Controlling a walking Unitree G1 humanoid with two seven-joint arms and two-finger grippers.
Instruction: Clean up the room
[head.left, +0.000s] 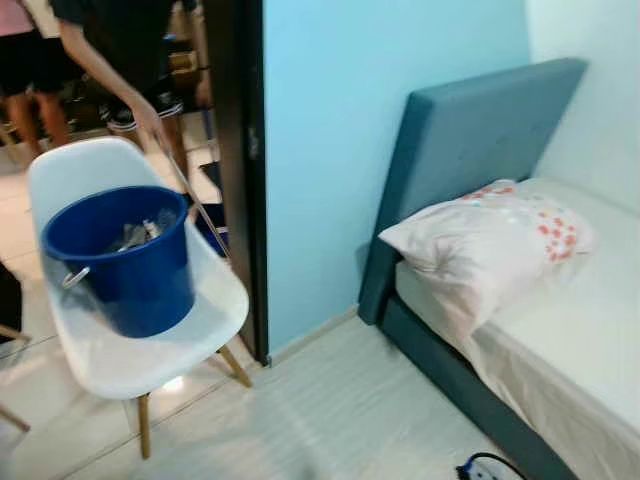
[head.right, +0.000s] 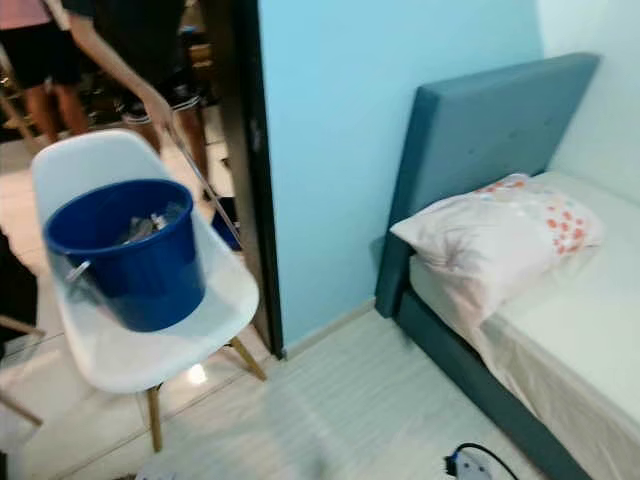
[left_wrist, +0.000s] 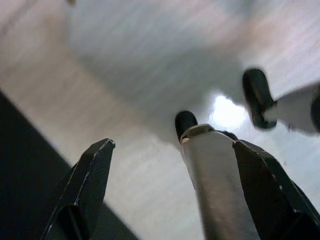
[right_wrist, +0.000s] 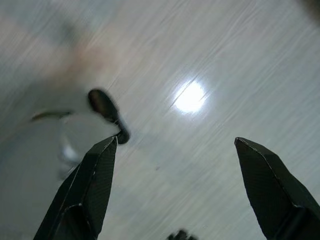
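A blue bucket (head.left: 125, 255) with some grey scraps inside stands on the seat of a white chair (head.left: 150, 350) at the left, by the doorway. My left gripper (left_wrist: 175, 175) hangs open over the pale floor, with a silver leg and black feet of my own body showing between its fingers. My right gripper (right_wrist: 175, 175) also hangs open above the floor, holding nothing.
A bed with a teal headboard (head.left: 470, 140) and a white flowered pillow (head.left: 490, 245) fills the right. A black cable on my own right arm shows in front of the bed. A person (head.left: 120, 60) holding a stick stands in the doorway behind the chair. A dark door frame (head.left: 240, 170) edges the blue wall.
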